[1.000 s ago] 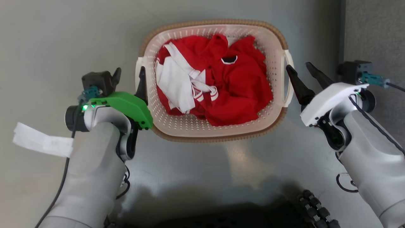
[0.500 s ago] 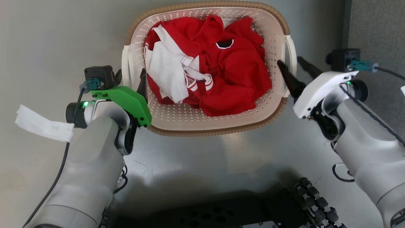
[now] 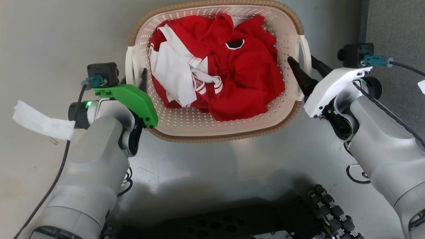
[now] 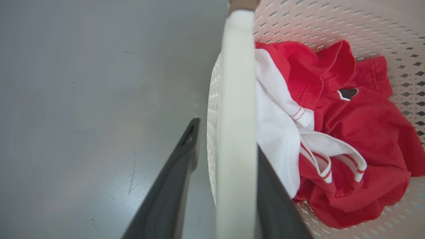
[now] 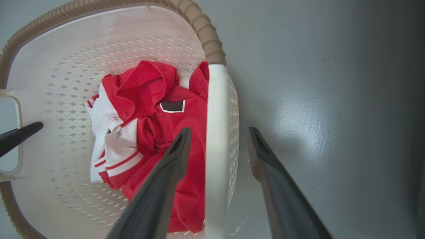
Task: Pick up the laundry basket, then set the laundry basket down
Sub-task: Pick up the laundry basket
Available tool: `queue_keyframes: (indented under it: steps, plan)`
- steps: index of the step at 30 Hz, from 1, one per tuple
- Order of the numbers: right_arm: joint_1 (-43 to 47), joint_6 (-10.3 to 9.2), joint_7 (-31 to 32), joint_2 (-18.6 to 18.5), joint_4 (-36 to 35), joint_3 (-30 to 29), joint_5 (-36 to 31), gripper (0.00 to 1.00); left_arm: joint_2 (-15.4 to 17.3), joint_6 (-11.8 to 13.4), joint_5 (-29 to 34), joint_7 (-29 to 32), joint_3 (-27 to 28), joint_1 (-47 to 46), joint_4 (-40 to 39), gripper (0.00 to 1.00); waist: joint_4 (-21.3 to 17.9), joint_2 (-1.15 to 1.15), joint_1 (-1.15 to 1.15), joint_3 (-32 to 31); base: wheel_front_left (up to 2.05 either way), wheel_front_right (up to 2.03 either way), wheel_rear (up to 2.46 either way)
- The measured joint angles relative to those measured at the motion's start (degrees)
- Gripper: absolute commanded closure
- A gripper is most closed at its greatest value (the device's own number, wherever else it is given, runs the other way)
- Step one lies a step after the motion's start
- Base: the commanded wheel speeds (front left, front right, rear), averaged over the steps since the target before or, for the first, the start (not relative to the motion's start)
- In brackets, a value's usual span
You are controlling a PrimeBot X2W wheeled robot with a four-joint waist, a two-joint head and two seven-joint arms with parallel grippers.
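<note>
Now, on the left, the left gripper stands open astride the left handle. Its outer finger is clear of the white bar on the floor side, while the inner one lies close against it on the clothes side; whether that one touches cannot be told. The basket seems to rest on the grey floor ahead of the robot, between the two arms, with a heap of red and white clothes inside. On the right, the right gripper is likewise spread, one finger inside the wall and one outside, with the right handle between them and a gap on each side. The step in hand looks to be the grasp before the lift. To do it well, both pairs of fingers should close squarely on the bars at the same time, well down from the tips, since smooth plastic may slip. Both arms should then rise together and level, lest the basket tip or twist.
</note>
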Motion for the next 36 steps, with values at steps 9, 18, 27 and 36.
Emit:
queue_keyframes:
  steps: [9,18,27,36]
  plan:
    - [-1.0,0.08,-1.7,0.2,1.4,2.5,2.1,1.0,-0.2,-0.8,-2.6,-0.5,-1.6,-0.9,2.2,1.0,-0.2,0.0,0.0,-0.5,0.0,0.0,0.0]
    - [-1.1,0.08,-2.9,0.4,3.0,5.5,4.2,1.0,-0.4,-1.8,-4.2,0.3,-4.1,-0.9,5.6,1.0,-0.4,0.0,0.0,-3.6,0.0,0.0,0.0]
    - [-0.9,0.1,-2.2,1.1,5.1,8.2,7.5,1.0,-0.5,-2.6,-6.8,2.1,-5.7,-0.2,7.6,1.0,-0.7,0.0,0.0,-8.4,0.0,0.0,0.0]
    - [1.0,0.16,0.5,1.9,7.0,10.1,10.7,1.0,-0.6,-3.8,-9.9,5.8,-7.6,2.8,9.1,1.0,-0.9,0.0,0.0,-14.8,0.0,0.0,0.0]
